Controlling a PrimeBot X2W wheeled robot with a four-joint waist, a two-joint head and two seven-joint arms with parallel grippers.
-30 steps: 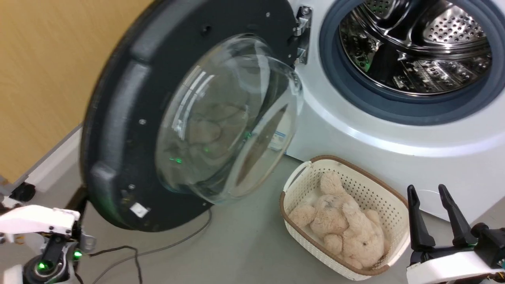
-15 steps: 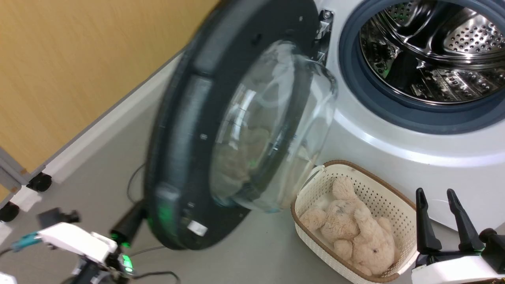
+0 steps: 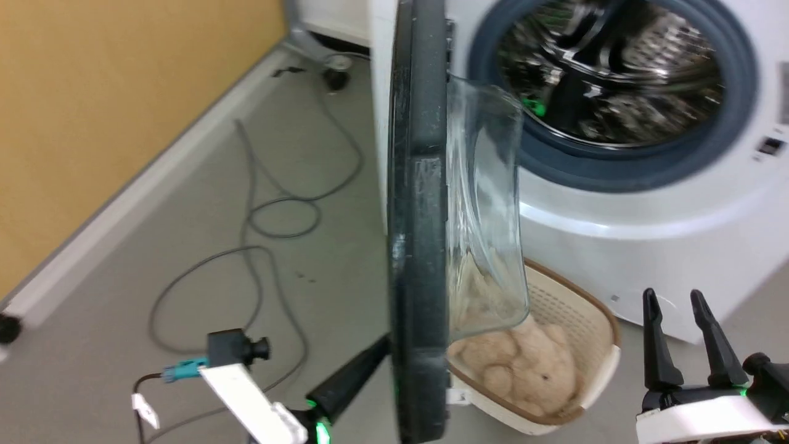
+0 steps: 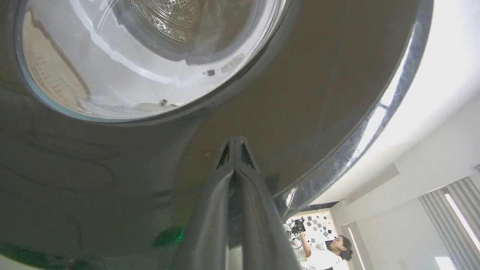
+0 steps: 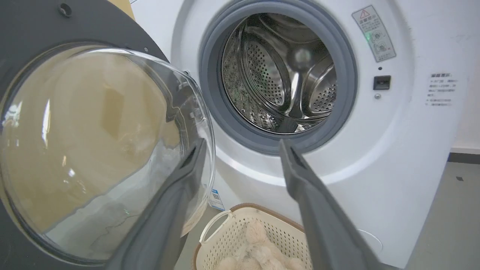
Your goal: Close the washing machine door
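While the head camera itself had turned, the washing machine door (image 3: 416, 216) had plainly swung too: wide open a second before, it now stood edge-on, roughly halfway towards the washing machine's (image 3: 647, 234) grey-rimmed opening. Behind it the left pincer (image 4: 234, 144), fingers pressed together, had come against the glossy outer face low down, seemingly pushing. The right pincer (image 3: 672, 297) stood spread and empty beside the basket (image 3: 595, 308). By my reckoning, half the swing remained.

Bright, even light; motion-blurred head view.
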